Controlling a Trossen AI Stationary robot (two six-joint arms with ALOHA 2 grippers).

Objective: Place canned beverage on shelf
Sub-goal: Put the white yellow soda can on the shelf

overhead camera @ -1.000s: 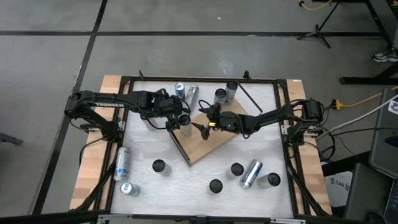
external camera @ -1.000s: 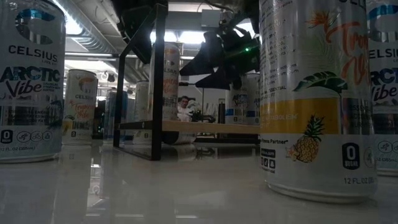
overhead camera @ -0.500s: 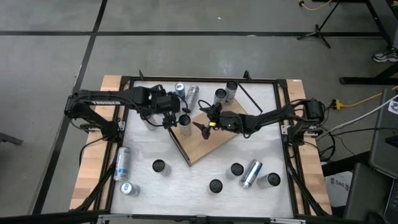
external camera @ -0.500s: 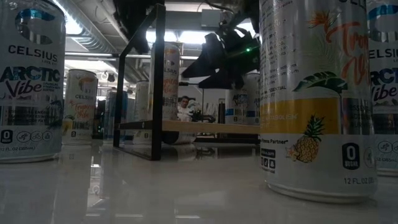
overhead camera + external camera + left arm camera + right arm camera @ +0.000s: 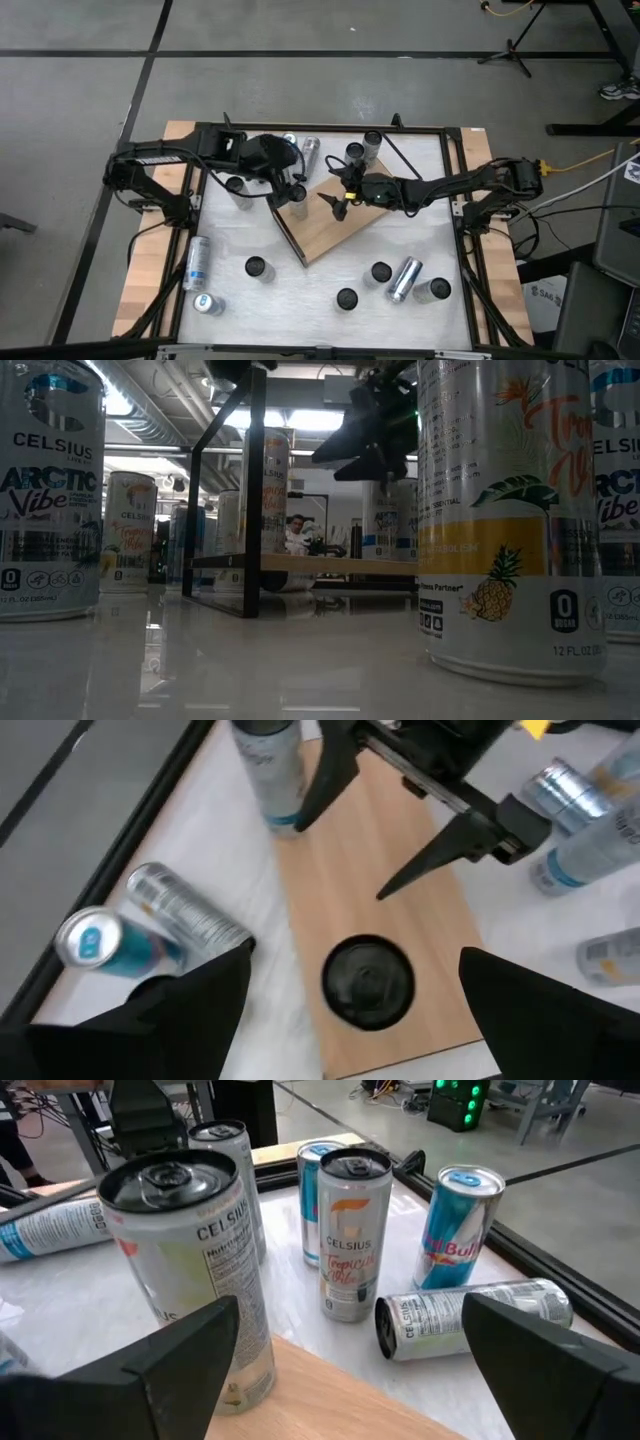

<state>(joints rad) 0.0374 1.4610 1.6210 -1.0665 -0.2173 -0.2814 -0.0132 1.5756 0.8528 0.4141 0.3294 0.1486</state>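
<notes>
Below my left gripper (image 5: 350, 1010), fingers spread wide and empty, a can (image 5: 368, 980) stands upright on the shelf (image 5: 375, 850); placing looks done, so next I lift clear and pick another

A robotics lab or test hall: the white table (image 5: 320, 240) sits in a black metal frame (image 5: 330, 128) on a bare grey concrete floor (image 5: 300, 70) marked with dark lines, with a yellow cable (image 5: 575, 165) and a tripod stand (image 5: 515, 45) on it. The low view shows ceiling light strips (image 5: 300, 420) and a person (image 5: 295, 532) seated far behind
</notes>
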